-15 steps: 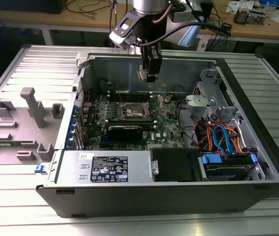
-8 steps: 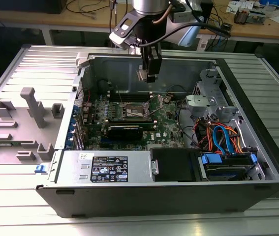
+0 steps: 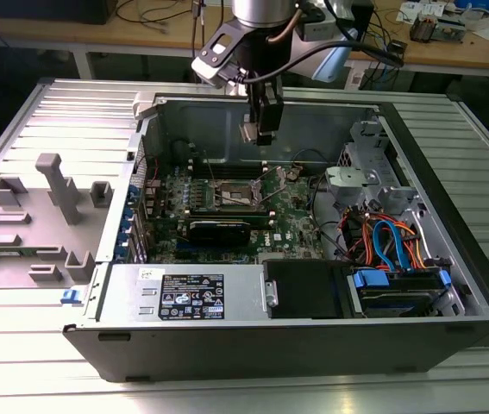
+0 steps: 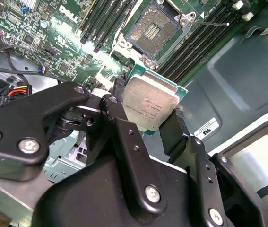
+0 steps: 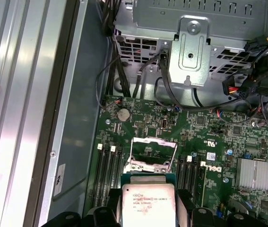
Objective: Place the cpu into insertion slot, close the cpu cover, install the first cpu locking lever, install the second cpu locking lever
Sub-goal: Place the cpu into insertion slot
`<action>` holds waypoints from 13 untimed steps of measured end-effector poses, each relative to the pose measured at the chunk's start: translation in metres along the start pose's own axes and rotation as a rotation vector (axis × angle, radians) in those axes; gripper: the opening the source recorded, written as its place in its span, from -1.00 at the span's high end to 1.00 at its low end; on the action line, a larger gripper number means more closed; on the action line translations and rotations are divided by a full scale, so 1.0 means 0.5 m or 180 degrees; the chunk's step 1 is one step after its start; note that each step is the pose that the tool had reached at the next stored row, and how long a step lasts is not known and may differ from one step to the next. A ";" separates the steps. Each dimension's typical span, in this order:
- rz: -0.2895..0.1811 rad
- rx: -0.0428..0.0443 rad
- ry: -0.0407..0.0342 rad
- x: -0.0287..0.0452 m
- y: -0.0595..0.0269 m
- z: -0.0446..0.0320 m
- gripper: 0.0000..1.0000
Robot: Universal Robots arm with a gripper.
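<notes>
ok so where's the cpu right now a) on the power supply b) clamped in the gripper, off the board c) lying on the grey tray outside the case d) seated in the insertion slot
B: in the second wrist view the cpu is clamped in the gripper, apart from the insertion slot, whose centre lies bare.
</notes>
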State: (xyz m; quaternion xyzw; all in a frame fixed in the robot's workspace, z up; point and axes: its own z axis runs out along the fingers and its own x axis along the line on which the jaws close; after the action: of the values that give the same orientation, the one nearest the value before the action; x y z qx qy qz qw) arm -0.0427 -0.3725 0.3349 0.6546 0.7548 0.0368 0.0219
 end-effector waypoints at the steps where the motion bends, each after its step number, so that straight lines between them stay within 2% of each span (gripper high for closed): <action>1: 0.0000 0.0000 0.0000 0.000 0.000 0.000 -0.08; 13: 0.0000 0.0002 0.0000 0.000 -0.001 0.009 -0.08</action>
State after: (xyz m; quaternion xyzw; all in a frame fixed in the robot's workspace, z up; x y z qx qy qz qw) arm -0.0427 -0.3725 0.3302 0.6546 0.7548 0.0366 0.0216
